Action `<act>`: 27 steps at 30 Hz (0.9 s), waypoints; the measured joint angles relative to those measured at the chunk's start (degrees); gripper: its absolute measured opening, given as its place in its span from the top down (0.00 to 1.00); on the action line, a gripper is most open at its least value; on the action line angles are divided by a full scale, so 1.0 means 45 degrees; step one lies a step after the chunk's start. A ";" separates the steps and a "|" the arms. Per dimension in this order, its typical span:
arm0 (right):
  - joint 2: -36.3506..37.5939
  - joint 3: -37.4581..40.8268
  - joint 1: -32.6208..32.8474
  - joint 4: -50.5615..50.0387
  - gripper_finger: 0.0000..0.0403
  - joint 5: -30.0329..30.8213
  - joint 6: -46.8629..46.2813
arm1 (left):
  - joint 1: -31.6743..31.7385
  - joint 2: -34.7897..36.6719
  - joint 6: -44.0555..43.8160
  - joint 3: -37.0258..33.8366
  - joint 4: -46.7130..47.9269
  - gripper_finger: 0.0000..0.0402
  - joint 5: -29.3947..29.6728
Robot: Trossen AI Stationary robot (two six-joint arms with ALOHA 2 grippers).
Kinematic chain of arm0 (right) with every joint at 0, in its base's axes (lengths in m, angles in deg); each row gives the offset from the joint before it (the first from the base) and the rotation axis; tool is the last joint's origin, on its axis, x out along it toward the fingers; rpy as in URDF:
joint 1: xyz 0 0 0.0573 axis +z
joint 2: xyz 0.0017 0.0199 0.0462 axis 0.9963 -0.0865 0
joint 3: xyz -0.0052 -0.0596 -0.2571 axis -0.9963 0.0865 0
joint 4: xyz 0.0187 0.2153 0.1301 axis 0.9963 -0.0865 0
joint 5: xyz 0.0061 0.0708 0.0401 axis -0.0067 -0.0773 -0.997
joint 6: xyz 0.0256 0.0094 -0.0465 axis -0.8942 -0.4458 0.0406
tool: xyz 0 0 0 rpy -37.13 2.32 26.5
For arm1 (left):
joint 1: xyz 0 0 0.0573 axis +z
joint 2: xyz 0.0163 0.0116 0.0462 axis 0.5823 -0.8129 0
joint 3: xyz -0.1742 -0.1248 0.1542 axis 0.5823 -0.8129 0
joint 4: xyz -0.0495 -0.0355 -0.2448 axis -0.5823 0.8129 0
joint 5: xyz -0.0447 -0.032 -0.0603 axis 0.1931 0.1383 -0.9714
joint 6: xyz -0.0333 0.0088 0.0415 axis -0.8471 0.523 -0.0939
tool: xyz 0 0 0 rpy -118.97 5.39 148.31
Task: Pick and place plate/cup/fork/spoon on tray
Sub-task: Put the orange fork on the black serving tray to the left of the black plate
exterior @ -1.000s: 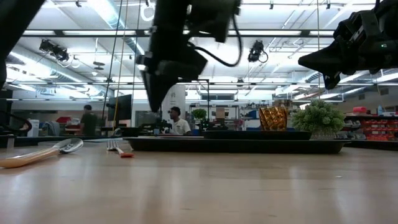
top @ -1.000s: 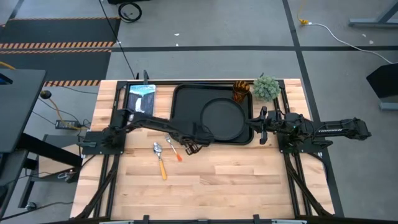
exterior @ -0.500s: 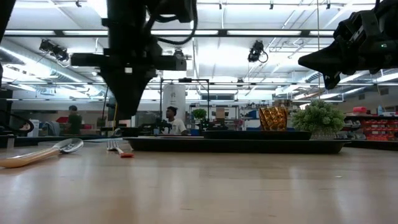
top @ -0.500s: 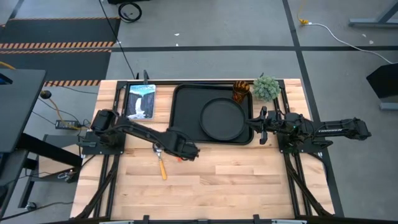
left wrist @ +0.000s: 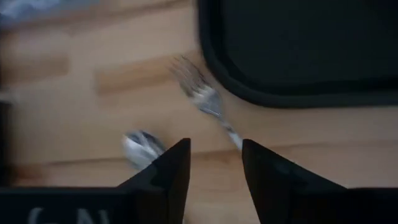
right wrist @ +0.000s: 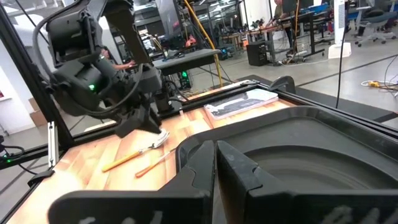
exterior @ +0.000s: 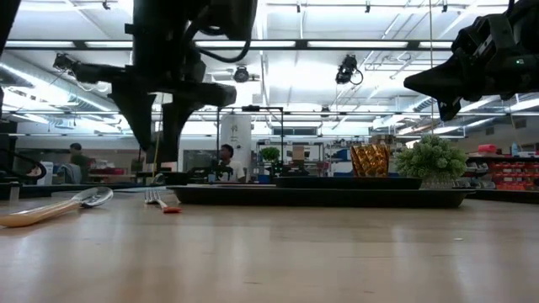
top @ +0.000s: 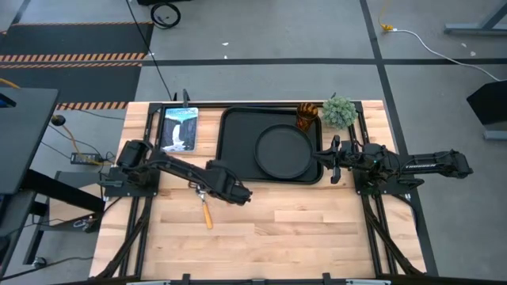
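The black plate (top: 283, 152) lies on the black tray (top: 238, 127) at the table's far middle. The amber cup (top: 307, 116) stands at the tray's far right corner. The fork (left wrist: 205, 102) and the spoon (top: 205, 207) lie on the wood, left of the tray's near left corner. My left gripper (left wrist: 214, 155) hovers open above the fork, one finger on each side of its neck, touching nothing. In the high view the gripper (top: 235, 194) hides the fork. My right gripper (top: 334, 158) is shut and empty at the tray's right edge.
A small green plant (top: 339, 111) stands at the far right, beside the cup. A picture booklet (top: 179, 127) lies at the far left, beside the tray. Bare wood (top: 301, 229) stretches along the table's near side. People show in the room beyond the table.
My left gripper has gone from the tray's near edge toward the table's left edge, and it now stands over the fork. It has turned about its own axis on the way. The fork, the spoon and the right arm have stayed where they were.
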 joint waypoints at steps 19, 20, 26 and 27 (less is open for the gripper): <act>0.0000 0.0000 0.0000 -0.0003 0.94 -0.0005 0.0000 | 0.0627 0.1292 -0.0448 -0.3725 -0.5889 0.79 -0.1593; 0.0000 0.0000 0.0000 0.0006 0.94 -0.0005 0.0000 | 0.0627 0.1202 -0.0544 -0.3727 -0.6067 0.77 -0.1648; 0.0004 0.0000 0.0000 -0.0005 0.94 0.0000 0.0000 | 0.0663 0.0926 -0.1419 -0.3759 -0.5834 0.60 -0.1861; 0.0000 0.0000 0.0000 -0.0013 0.94 0.0000 0.0000 | 0.0695 0.0856 -0.1475 -0.3755 -0.5775 0.58 -0.1882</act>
